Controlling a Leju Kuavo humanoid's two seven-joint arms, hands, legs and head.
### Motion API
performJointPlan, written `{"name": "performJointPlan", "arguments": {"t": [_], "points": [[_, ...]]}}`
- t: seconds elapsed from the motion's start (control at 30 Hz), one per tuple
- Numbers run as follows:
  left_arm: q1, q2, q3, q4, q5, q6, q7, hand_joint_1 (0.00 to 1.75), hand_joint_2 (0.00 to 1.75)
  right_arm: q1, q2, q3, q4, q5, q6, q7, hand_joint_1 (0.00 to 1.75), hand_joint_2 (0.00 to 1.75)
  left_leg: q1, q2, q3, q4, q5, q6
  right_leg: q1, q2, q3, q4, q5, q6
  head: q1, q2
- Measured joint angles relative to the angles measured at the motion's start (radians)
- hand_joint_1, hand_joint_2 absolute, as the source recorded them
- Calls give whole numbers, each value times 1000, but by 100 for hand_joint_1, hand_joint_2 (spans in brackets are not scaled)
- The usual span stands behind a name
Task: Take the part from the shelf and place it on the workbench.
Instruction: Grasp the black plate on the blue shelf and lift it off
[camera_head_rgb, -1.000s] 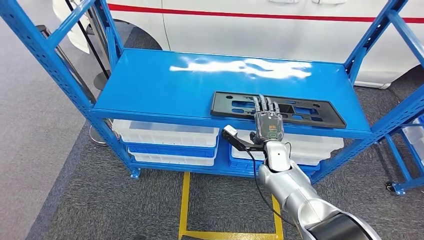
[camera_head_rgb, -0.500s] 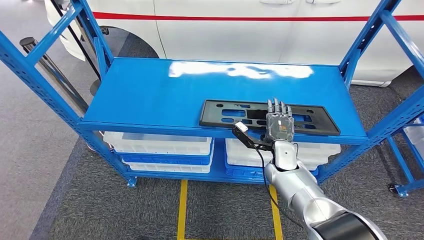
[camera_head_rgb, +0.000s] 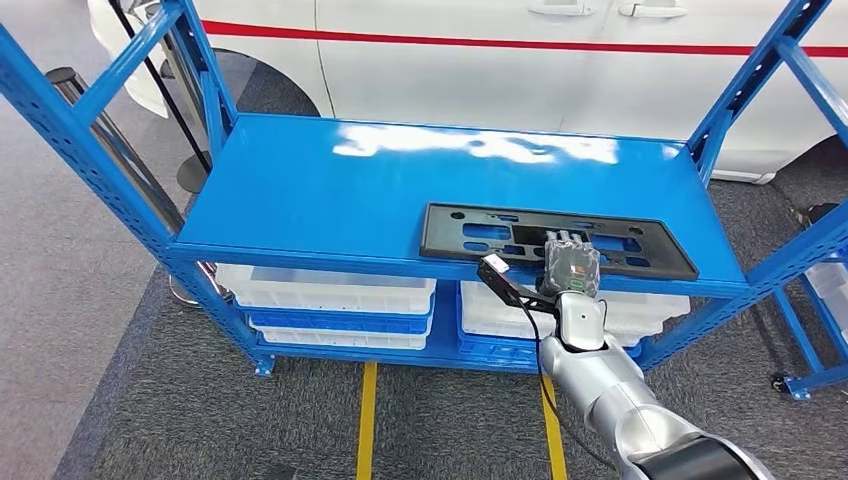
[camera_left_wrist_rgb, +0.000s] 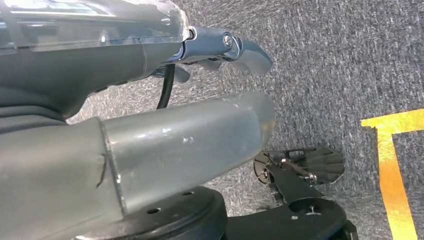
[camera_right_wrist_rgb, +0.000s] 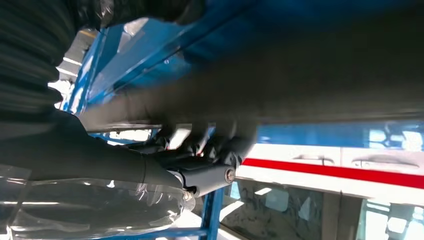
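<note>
The black plastic panel (camera_head_rgb: 556, 240) lies flat near the front edge of the blue shelf (camera_head_rgb: 330, 190), long axis running left to right. The right hand (camera_head_rgb: 570, 266) rests on its near edge, right of centre, fingers (camera_head_rgb: 563, 240) curled over the rim; whether they grip, I cannot tell.

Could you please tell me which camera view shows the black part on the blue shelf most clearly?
The head view: the black part lies flat along the blue shelf front edge, whole outline visible, right hand on it. The right wrist view gives a dark blur; the left wrist view faces the floor.
</note>
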Motion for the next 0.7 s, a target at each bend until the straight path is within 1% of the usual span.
{"name": "performJointPlan", "arguments": {"t": [0.07, 0.17, 0.7], "points": [[0, 0, 0, 0, 0, 0, -1, 0, 0, 5, -1, -5, 0, 0, -1, -3, 169, 175, -1, 0, -1, 0, 1, 1, -1, -1, -1, 0, 1, 5, 0, 0], [0, 0, 1, 0, 0, 0, -2, 0, 0, 9, -1, -9, 0, -1, -3, -7, 169, 175, -1, 0, 0, 0, 1, 1, -1, 0, -1, 0, 2, 9, 0, 0], [1, 0, 1, 0, 0, 0, -3, 0, 0, -5, -3, -26, -1, -1, -7, -9, 171, 175, 2, -2, 1, 0, 4, -2, 3, -3, -1, 3, 1, 11, 0, 0]]}}
